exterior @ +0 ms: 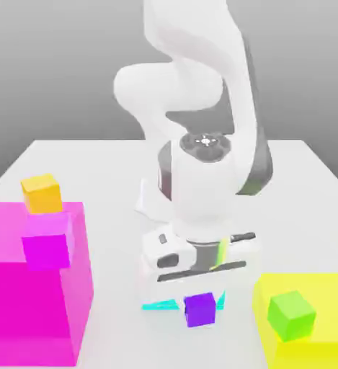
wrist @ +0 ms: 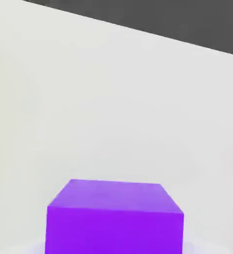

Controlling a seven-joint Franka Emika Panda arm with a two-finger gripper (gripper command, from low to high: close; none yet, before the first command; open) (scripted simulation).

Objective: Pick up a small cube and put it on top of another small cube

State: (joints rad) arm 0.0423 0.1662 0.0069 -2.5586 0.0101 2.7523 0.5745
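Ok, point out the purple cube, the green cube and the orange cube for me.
purple cube point(exterior: 200, 310), exterior view, its front face, just under the arm's hand.
green cube point(exterior: 291, 314), exterior view, middle of the cube, on the yellow block.
orange cube point(exterior: 42, 194), exterior view, its front face, atop the magenta block.

White tabletop point(exterior: 92, 155), plain grey backdrop, soft even light

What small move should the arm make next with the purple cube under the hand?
Probably close on the purple cube and lift it straight up. The gripper sits low over the cube, which the hand view shows close and centred on the white table. Whether the fingers already grip it cannot be told, so confirm that first.
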